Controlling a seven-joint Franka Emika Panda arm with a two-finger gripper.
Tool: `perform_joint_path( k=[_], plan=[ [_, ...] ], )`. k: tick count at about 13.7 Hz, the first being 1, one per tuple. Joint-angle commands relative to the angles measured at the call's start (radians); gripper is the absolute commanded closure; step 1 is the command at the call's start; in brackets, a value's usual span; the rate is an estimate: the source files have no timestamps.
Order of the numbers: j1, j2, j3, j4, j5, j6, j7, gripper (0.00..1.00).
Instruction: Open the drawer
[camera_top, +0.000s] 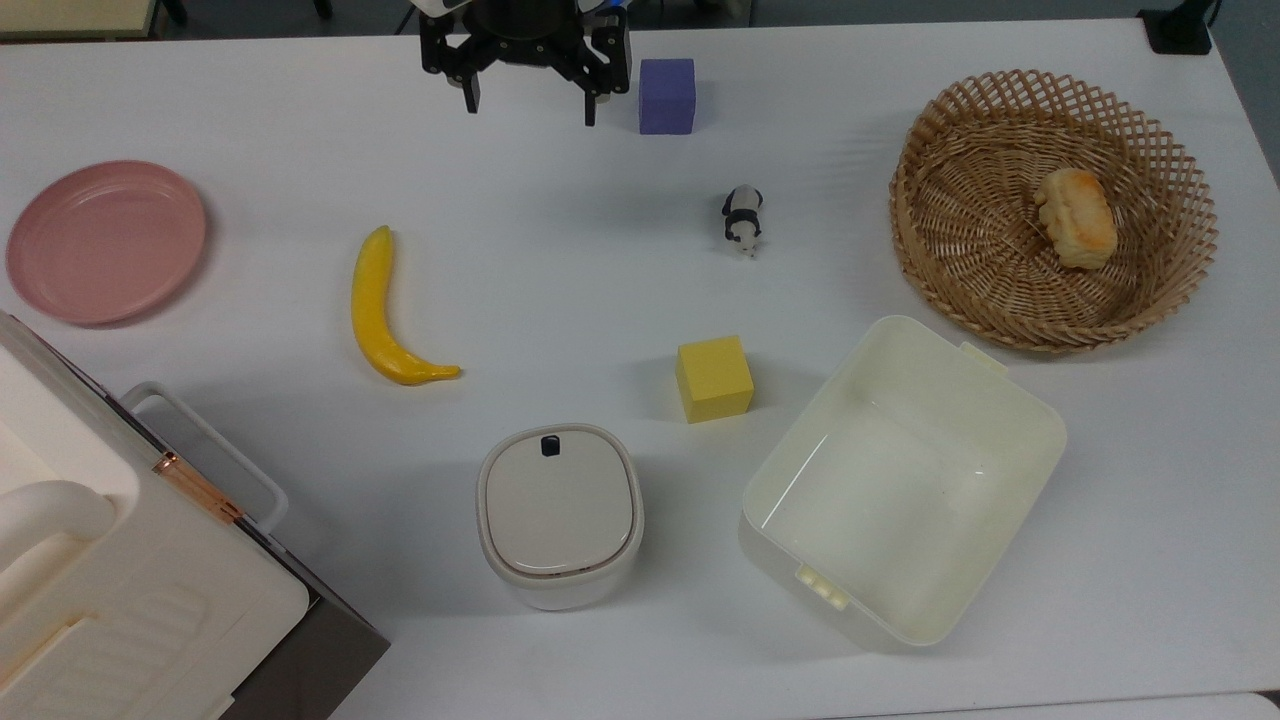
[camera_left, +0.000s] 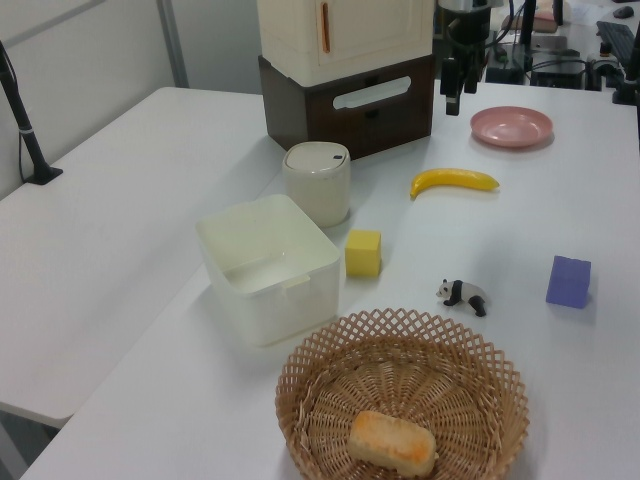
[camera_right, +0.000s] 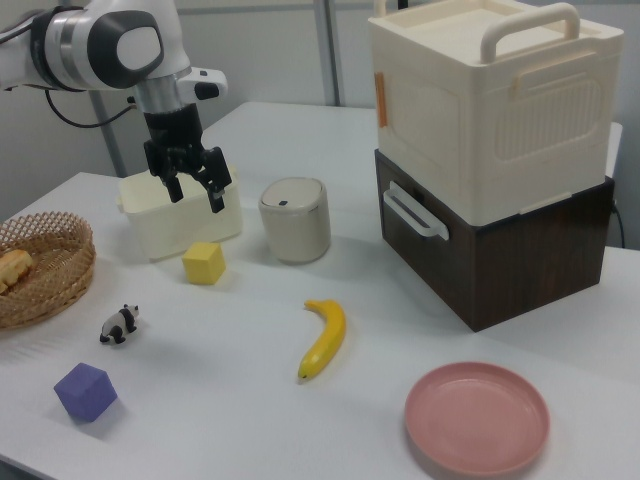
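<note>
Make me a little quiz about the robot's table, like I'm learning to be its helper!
1. True or false: the drawer is shut.
2. What lies in the basket?
A. the banana
B. the bread roll
C. the panda toy
3. Fill in: in the top view, the gripper hangs with open jaws beside the ______ block.

Key: 1 true; 2 B; 3 purple.
</note>
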Motion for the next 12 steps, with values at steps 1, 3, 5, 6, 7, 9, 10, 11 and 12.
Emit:
perform_joint_path(
  k=[1,3,5,6,7,9,10,11,12],
  plan=[
    [-0.006,0.004,0.004,0.0,0.014,0.016,-0.021,0.0],
    [-0.006,0.004,-0.002,0.002,0.014,0.017,-0.021,0.0],
    [-0.006,0.004,-0.008,0.005,0.014,0.019,-0.022,0.0],
    [-0.007,0.004,-0.008,0.005,0.014,0.019,-0.022,0.0],
    [-0.006,0.003,-0.008,0.003,0.014,0.018,-0.024,0.0],
    [-0.006,0.001,-0.008,0.003,0.014,0.011,-0.039,0.0],
    [-0.006,0.001,-0.008,0.003,0.014,0.01,-0.044,0.0],
    [-0.003,0.0,-0.008,0.003,0.014,0.01,-0.044,0.0],
    [-0.003,0.0,-0.008,0.003,0.014,0.008,-0.044,0.0]
  ],
)
